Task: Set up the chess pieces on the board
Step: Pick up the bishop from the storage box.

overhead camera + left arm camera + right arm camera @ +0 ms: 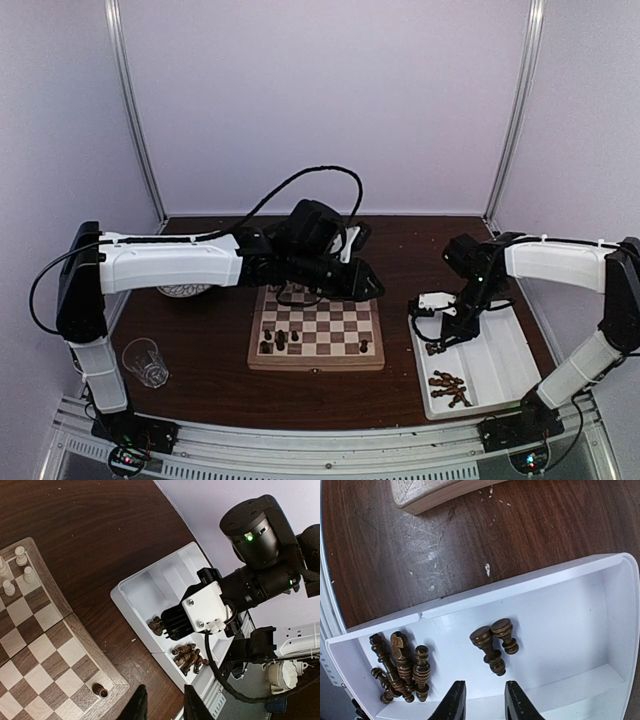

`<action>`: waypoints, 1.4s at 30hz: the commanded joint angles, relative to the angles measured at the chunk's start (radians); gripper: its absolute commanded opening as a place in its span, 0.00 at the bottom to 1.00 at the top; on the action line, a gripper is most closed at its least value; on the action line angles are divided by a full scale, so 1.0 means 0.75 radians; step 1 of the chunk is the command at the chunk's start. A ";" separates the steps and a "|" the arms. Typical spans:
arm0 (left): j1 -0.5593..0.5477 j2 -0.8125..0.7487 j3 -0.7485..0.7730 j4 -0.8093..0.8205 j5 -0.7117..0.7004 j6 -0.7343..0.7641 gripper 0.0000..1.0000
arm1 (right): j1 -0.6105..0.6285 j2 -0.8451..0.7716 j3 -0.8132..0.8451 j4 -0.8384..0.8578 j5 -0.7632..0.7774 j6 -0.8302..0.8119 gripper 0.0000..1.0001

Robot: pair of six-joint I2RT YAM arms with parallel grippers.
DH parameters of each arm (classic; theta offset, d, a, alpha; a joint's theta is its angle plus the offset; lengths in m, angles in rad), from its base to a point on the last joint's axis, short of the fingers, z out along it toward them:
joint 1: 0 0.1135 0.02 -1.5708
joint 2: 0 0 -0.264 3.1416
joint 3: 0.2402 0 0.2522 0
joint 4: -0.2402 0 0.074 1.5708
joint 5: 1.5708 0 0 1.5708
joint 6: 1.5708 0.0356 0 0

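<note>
Right wrist view: the right pincer (482, 702), jaws parted, grips and touches nothing above the white tray (600, 610). Just ahead of its tips lie two dark brown chess pieces (492, 642), toppled side by side. A heap (400, 667) of more lies to its left. Well beyond shows a corner of the board (420, 492). The left pincer (165, 707), likewise parted and empty, hangs just off that same board corner.
</note>
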 commanded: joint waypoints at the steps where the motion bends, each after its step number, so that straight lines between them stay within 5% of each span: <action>1: 0.006 -0.049 -0.001 0.016 -0.025 0.039 0.26 | 0.002 0.024 -0.038 0.004 -0.020 -0.095 0.30; 29: 0.007 -0.073 -0.045 0.022 -0.023 0.050 0.26 | 0.002 0.099 -0.171 0.256 0.122 -0.135 0.32; 36: 0.007 -0.069 -0.076 0.067 -0.018 0.047 0.26 | 0.002 0.049 -0.216 0.285 0.094 -0.138 0.11; 42: 0.006 -0.078 -0.155 0.220 0.007 0.133 0.30 | 0.001 -0.145 -0.157 0.055 0.078 -0.143 0.07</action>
